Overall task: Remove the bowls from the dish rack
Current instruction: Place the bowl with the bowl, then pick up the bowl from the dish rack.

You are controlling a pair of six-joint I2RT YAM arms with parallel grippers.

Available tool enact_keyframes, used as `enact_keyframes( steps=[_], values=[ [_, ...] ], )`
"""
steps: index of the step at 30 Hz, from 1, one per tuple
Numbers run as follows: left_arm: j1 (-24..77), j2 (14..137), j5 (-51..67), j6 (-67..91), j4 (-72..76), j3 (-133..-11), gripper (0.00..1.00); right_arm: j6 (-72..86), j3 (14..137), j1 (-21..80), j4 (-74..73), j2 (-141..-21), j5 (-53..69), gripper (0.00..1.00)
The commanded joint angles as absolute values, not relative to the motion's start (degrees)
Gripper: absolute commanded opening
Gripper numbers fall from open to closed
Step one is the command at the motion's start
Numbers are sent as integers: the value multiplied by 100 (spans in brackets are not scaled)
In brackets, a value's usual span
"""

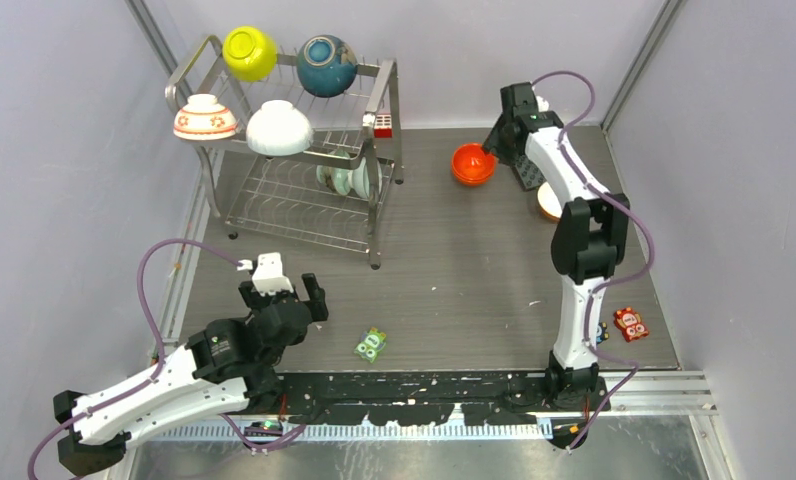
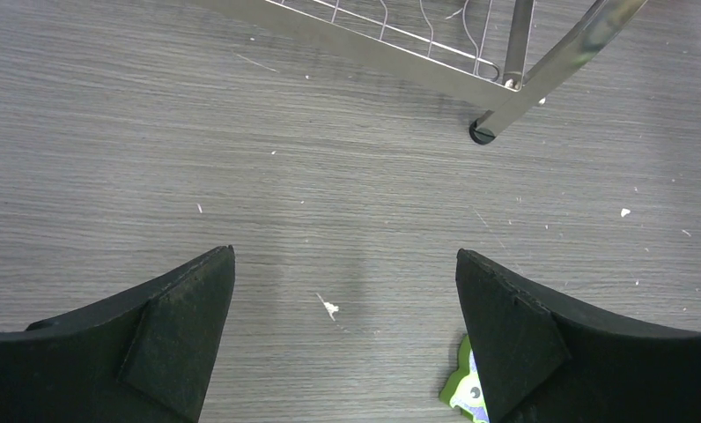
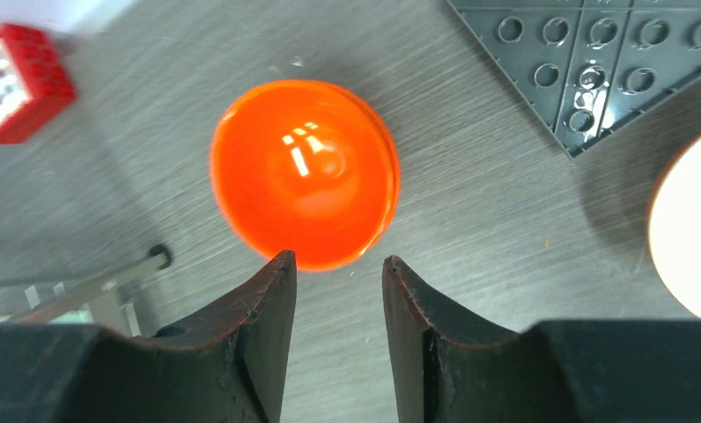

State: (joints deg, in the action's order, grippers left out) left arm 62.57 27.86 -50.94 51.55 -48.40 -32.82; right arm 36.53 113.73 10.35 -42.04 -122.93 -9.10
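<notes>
Quick rundown of where you're at. The orange bowl [image 3: 305, 174] is out of the dish rack [image 1: 294, 150] and sits on the surface [image 1: 454, 270] to the right of it, near the dark studded plate [image 3: 594, 62]. Your right end effector [image 3: 334, 291] hovers right over the bowl's near edge with its fingers only a narrow gap apart and nothing between them, so it grips nothing. To me that looks like a drop-off spot: clear of the rack legs and in easy reach of that arm. Another orange-rimmed bowl [image 3: 690, 229] sits just past the plate, so that corner seems to be the pile.

Up top, the rack carries the yellow-green bowl [image 1: 249, 52], the teal bowl [image 1: 326, 65], the flowered bowl [image 1: 205, 117] and the white bowl [image 1: 279, 128], all tipped against the wires. A pale green bowl [image 1: 344, 178] sits in the lower tier, half hidden by the frame.

Your left end effector [image 2: 345, 264] is spread wide and empty, low over bare surface near the rack's front leg. It looks parked out of the way. The upper bowls look easiest next; I'd guess the lower one is awkward under the top tier.
</notes>
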Motion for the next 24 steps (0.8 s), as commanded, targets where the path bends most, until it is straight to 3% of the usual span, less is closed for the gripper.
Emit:
enact_keyframes(
  steps=[1, 8, 13, 19, 24],
  values=[
    [6266, 2822, -5318, 4851, -4597, -3556, 98, 3558, 11127, 1305, -3849, -10915, -913, 47],
    [6259, 2859, -5509, 4080, -4507, -3951, 100, 2733, 9605, 2404, -2842, -8874, -1212, 58],
    [6251, 3020, -5577, 3537, -4247, -4174, 100, 2441, 8031, 3148, -2140, -7412, -975, 84],
    [5775, 3353, -4961, 3160, -3373, -4123, 100, 3417, 5826, 3243, -1492, -6120, -415, 87],
    [4389, 3586, -3249, 3834, -3035, -4015, 100, 4084, 4068, 3243, -518, -5250, -117, 87]
  ],
)
